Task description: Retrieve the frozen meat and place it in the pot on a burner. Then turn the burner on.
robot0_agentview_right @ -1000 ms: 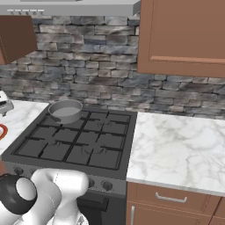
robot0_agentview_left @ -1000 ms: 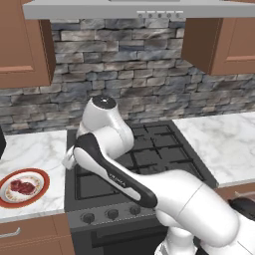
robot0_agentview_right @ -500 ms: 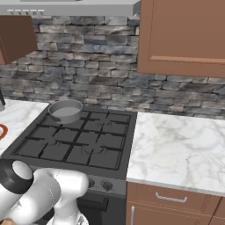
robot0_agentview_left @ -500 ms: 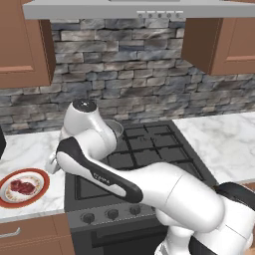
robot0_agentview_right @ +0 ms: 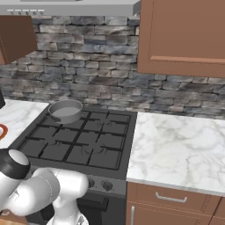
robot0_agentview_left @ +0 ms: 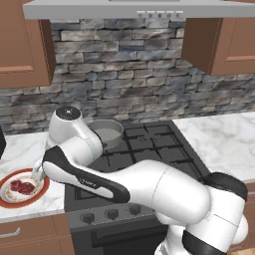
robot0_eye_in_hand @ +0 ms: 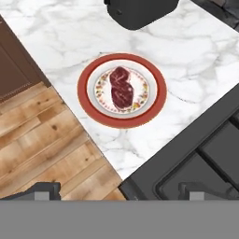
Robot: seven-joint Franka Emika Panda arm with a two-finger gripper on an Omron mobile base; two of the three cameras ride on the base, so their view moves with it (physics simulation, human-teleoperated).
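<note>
1. A rendered kitchen: a marble counter (robot0_agentview_left: 30, 149) runs along a grey stone wall, and a black gas stove (robot0_agentview_left: 149, 149) is set into it, with wooden cabinets above
2. The frozen meat (robot0_eye_in_hand: 122, 88), a small dark-red slab, lies in the middle of a round plate (robot0_eye_in_hand: 156, 100) that has a white centre and an orange-red rim
3. The plate sits on the counter to the left of the stove, near the counter's front edge, and close to the stove's side edge without touching it
4. In the left base view the same plate (robot0_agentview_left: 6, 198) appears at the far left, with the meat (robot0_agentview_left: 22, 187) on it
5. The pot (robot0_agentview_left: 107, 133), shallow, grey and round, stands on the back left burner of the stove, close to the wall; the right base view shows it (robot0_agentview_right: 66, 110) in that same corner
6. The white robot arm (robot0_agentview_left: 129, 187) bends from the lower right of the left base view towards the left, its hand reaching out above the counter beside the plate
7. The gripper (robot0_eye_in_hand: 119, 190) hangs well above the plate, touching nothing, and its two dark fingertips (robot0_eye_in_hand: 41, 190) stand spread wide with nothing between them
8. A dark appliance (robot0_eye_in_hand: 140, 11) sits on the counter beyond the plate, near the wall
9. Wooden floor (robot0_eye_in_hand: 42, 140) shows in front of the counter's edge
</note>
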